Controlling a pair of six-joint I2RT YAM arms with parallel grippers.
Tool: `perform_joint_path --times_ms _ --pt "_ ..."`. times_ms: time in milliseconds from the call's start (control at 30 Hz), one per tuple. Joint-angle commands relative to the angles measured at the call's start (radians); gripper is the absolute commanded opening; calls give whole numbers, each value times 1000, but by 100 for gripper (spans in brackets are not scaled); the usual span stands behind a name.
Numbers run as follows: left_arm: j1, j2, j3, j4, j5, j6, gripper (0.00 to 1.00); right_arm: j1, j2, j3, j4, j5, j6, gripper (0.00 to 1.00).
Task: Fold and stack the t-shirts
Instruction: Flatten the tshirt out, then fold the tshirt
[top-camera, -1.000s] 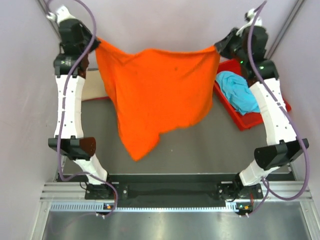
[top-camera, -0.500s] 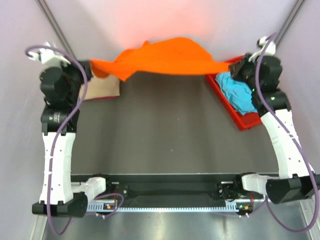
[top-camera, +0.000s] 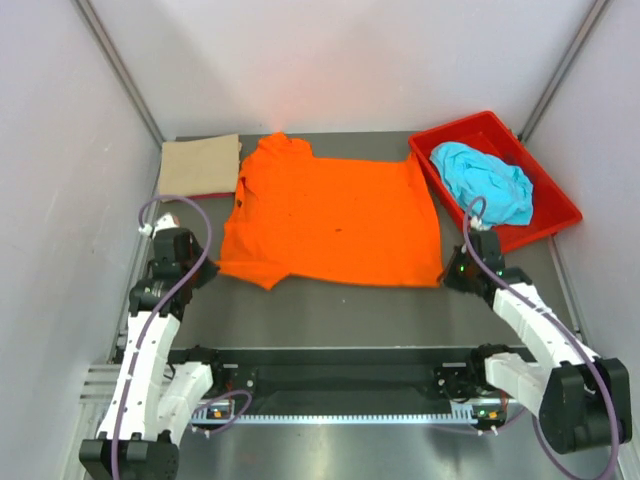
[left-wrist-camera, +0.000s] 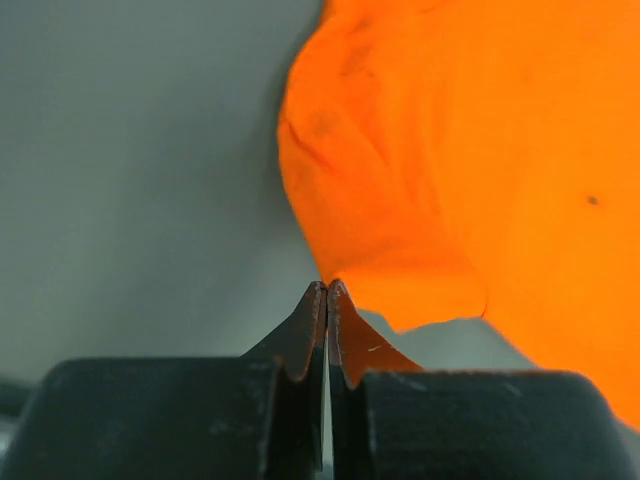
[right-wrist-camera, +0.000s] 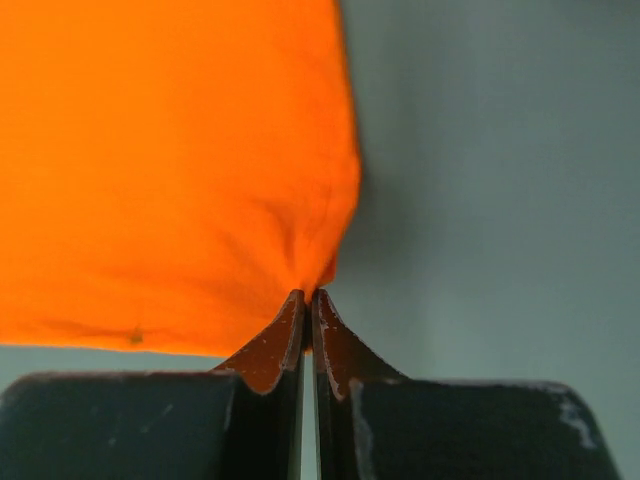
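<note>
Fingers (left-wrist-camera: 300, 340) of your left gripper (left-wrist-camera: 327, 286) are pressed together and pinch the very tip of the near-left corner of the orange shirt (top-camera: 330, 215). The right gripper (right-wrist-camera: 305, 292) is also closed, and the cloth puckers where its fingers (right-wrist-camera: 270, 350) bite the near-right corner.

What changes is big. One second ago you hold this shirt high in the air between both arms, and it hangs down. Half a second ago it flies out to the far side. Now it lies spread on the table (top-camera: 340, 310), collar to the left and hem to the right, and both arms are low at the near corners.

For the task this means, I think, that the laying-out is done and the folding can begin. First you need to let go of the corners. The near-left part is not fully flat: a flap of cloth bunches there, so maybe smooth it before you fold.

The tan shirt (top-camera: 200, 165) lies folded at the far left, just beside the orange one. The blue shirt (top-camera: 485, 180) is crumpled in the bin (top-camera: 555, 215) at the far right and waits for its turn.
</note>
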Motion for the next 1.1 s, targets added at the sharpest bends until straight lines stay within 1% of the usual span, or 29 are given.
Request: perform_joint_path --times_ms 0,67,167,233,300,400,500,600,767,900,1067 --pt "2 -53 1 -63 -105 -75 0 7 -70 -92 1 29 109 0" --pt "2 -67 4 -70 -154 -95 0 7 -101 -133 -10 31 134 0" --pt "2 -49 -1 -110 -171 -139 0 7 -142 -147 -47 36 175 0" --pt "3 -20 7 -182 -165 -185 0 7 -182 -147 -76 39 199 0" --pt "2 -4 36 -234 -127 -216 0 8 -213 -141 -110 61 215 0" --pt "2 -23 61 -282 -136 -219 0 7 -264 -117 -160 74 226 0" --pt "2 -61 87 -319 -230 -222 0 8 -299 -94 -208 74 229 0" --pt "2 -75 93 -377 -287 -241 0 7 -326 -86 -265 80 232 0" --pt "2 -105 87 -396 -277 -251 0 8 -368 -89 -361 134 230 0" --pt "2 -109 98 -429 -297 -255 0 11 -388 -89 -381 138 232 0" --pt "0 -115 75 -399 -269 -255 0 11 -383 -78 -366 146 236 0"
